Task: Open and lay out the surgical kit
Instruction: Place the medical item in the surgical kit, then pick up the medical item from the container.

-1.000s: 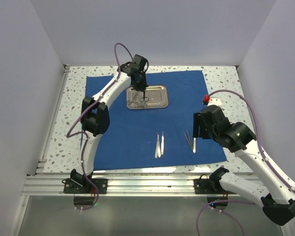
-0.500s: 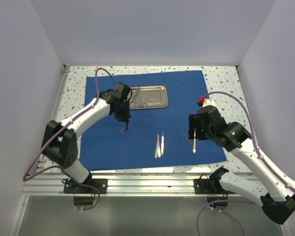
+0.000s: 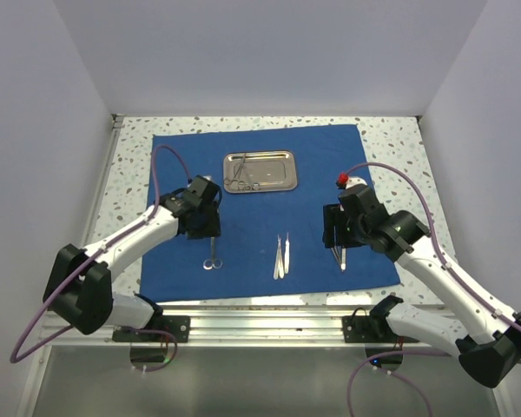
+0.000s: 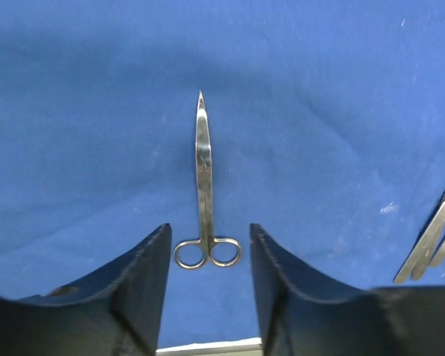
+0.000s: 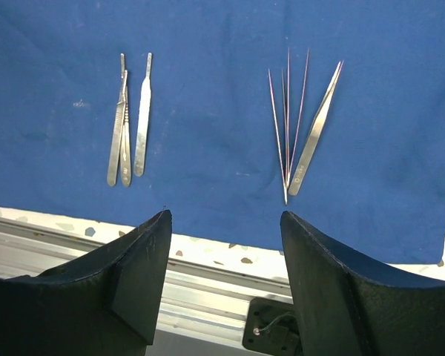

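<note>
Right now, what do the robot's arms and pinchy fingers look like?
The left arm and right arm have smooth white tube-shaped links joined by chunky black joints. A thin purple cable loops along each. The left gripper and right gripper each have two thick black fingers. A small red part sits near the right wrist.

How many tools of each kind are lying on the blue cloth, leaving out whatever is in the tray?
Scissors: 1
Flat handles: 3
Tweezers: 1
Thin rods: 4, as far as they can be told apart
Total: 9
</note>
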Robot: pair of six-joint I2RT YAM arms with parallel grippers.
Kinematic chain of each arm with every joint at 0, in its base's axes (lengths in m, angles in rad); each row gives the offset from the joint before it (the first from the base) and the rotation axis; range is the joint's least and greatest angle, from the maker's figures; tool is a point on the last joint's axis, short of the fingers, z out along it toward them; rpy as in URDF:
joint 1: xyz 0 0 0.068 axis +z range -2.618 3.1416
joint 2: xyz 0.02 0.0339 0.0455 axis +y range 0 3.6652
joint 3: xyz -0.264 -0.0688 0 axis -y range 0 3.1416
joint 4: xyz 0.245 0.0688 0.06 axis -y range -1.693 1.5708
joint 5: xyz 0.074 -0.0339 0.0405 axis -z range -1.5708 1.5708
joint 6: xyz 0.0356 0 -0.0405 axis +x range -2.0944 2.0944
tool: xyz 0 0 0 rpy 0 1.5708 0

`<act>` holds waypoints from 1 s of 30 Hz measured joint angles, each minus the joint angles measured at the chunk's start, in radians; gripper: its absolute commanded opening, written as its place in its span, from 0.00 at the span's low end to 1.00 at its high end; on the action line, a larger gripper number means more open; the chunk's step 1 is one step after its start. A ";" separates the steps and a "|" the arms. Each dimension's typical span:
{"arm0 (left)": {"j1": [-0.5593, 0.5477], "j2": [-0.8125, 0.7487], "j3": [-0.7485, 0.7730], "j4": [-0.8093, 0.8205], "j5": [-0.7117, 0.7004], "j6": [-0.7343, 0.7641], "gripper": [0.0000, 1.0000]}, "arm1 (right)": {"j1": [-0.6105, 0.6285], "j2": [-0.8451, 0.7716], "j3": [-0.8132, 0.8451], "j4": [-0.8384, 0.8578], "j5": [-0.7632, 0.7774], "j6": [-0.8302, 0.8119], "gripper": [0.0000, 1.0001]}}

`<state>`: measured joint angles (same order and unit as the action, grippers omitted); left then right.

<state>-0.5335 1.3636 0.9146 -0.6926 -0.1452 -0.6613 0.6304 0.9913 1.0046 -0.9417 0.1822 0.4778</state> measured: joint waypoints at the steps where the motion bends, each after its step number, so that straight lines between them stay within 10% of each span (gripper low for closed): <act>1: 0.000 0.003 0.009 -0.003 -0.007 0.001 0.55 | 0.000 0.002 0.000 0.000 0.000 0.000 0.64; 30: 0.085 1.150 1.286 0.130 -0.066 0.359 0.48 | 0.000 0.002 0.098 -0.169 0.243 0.105 0.65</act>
<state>-0.4480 2.5137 2.2002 -0.5629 -0.2115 -0.3023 0.6304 0.9936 1.1027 -1.1107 0.4248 0.5827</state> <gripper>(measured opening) 0.486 0.649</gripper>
